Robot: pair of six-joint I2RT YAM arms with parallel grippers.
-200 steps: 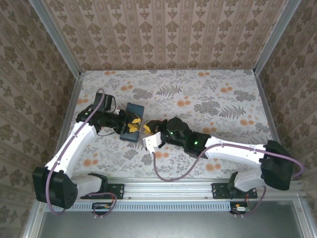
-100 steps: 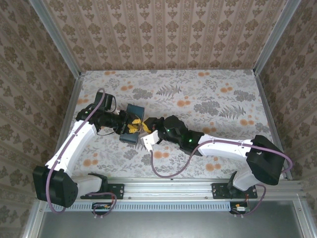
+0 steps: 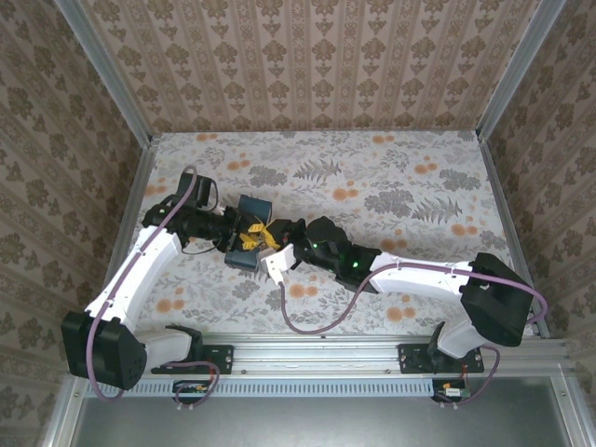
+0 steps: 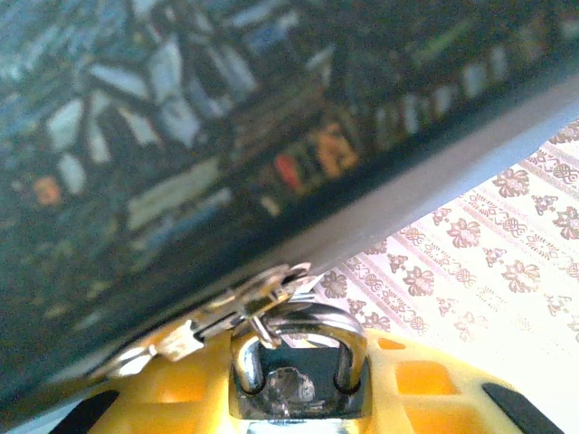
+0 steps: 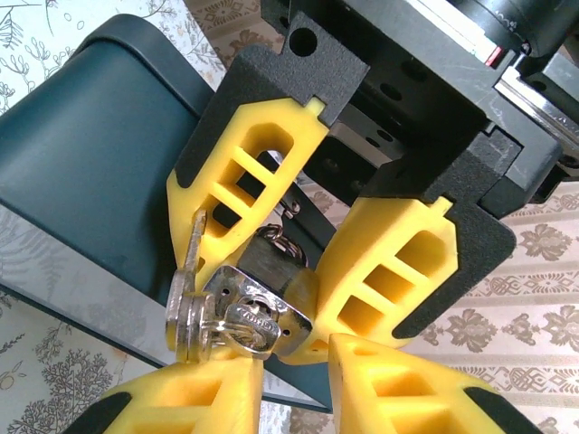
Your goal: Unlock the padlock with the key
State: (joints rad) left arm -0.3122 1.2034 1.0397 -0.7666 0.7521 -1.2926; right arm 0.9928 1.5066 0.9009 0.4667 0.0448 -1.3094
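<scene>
The small grey padlock [image 5: 271,262] hangs by its shackle [image 4: 303,321] from the hasp of the dark blue box [image 5: 90,154]. My left gripper [image 3: 250,235] is shut on the padlock body, with one yellow finger [image 5: 240,172] on each side of it. A silver key [image 5: 249,324] sits in the keyhole in the padlock's base, and other keys [image 5: 185,312] hang on its ring to the left. My right gripper [image 5: 294,357] is right under the key with its jaws slightly apart. The key head lies at the tip of one finger and the other finger is clear of it.
The box [image 3: 253,207] stands left of centre on the floral tabletop [image 3: 391,186], right against both grippers. Patterned walls and metal rails close in the table on three sides. Bare floral surface stretches to the right and the back.
My right gripper has moved left, up to the padlock held by the left gripper. The left arm and the box have hardly shifted.
</scene>
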